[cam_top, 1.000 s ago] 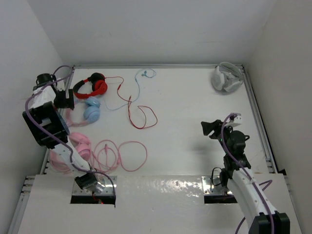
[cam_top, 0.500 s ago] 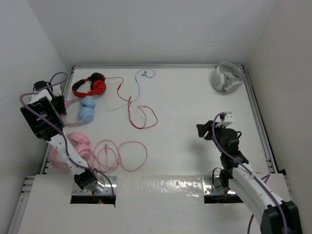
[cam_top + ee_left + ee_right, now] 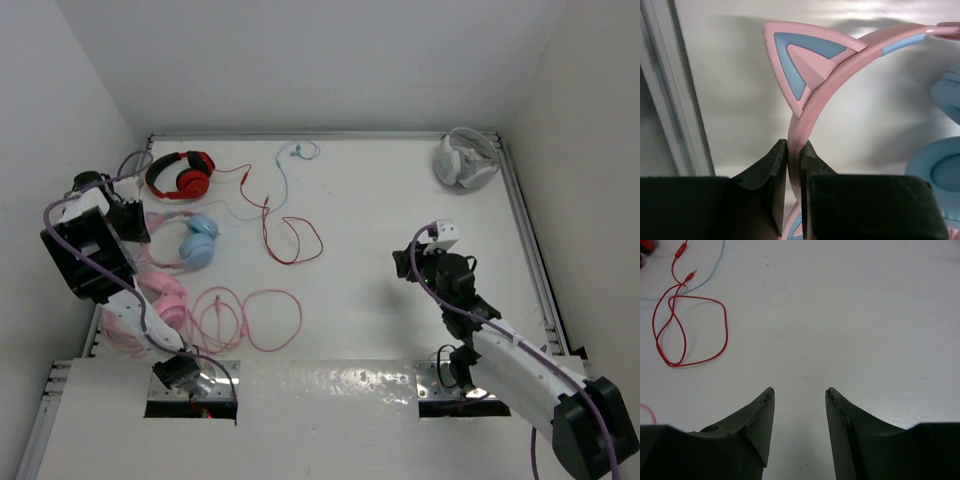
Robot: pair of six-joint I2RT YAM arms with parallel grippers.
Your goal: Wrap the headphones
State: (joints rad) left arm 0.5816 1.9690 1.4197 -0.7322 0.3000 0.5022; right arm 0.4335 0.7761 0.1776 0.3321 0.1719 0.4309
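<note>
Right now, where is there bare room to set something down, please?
Bare: the middle between the red cable loop, the right gripper and the white headphones. Crowded: the left side, around the cat-ear headphones, pink headphones, red headphones and cables.

White table (image 3: pixel 400 200), metal rim along the edges. Far corner on my left: red-and-black headphones (image 3: pixel 182 176), their red cable (image 3: pixel 293 262) looping out toward the centre. Just nearer me: cat-ear headphones (image 3: pixel 195 240), blue cups down on the surface. Its thin blue cable (image 3: pixel 281 178) runs to the far edge and crosses the red one. Near left: pink headphones (image 3: pixel 165 300), with the pink cable (image 3: pixel 300 318) in loose loops beside them. Far right corner: white headphones (image 3: pixel 466 160).
</note>
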